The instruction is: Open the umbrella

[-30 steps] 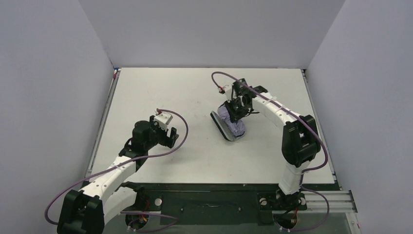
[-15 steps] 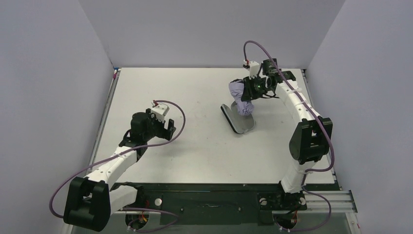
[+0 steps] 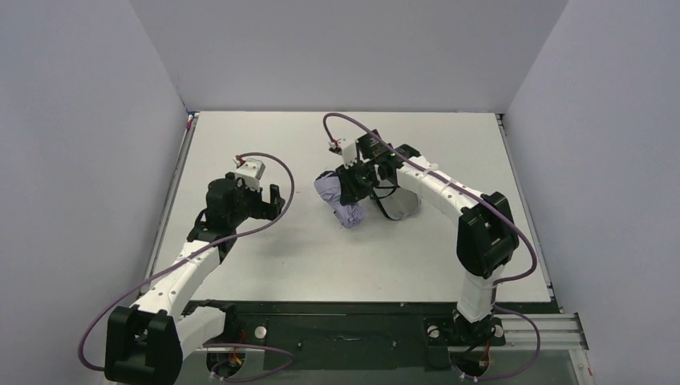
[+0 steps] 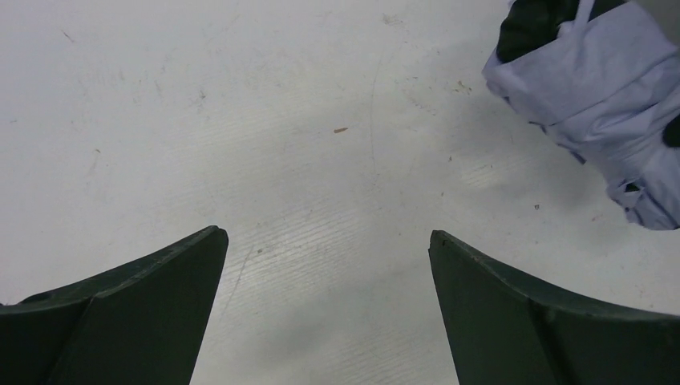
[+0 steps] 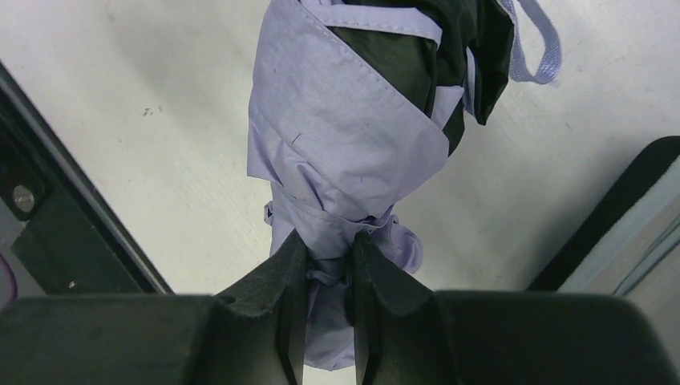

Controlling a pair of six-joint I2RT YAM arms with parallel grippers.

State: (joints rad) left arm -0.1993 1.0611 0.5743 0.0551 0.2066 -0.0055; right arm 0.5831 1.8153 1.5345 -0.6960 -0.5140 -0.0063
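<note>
Currently right gripper (image 5: 329, 245) clenched on folded umbrella (image 5: 345, 152) at table (image 3: 265, 257) centre; left gripper (image 4: 327, 235) splayed wide, empty, toward left edge.

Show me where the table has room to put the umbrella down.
Bare table lies along the far edge, and in the near middle between the two arms. The centre is crowded: the right gripper clamps the umbrella beside the sleeve, with the left gripper open nearby.

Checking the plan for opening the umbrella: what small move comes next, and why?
Probably ease the left gripper toward the umbrella: its fingers stand open and empty, while the right gripper alone pinches the folded fabric.
</note>
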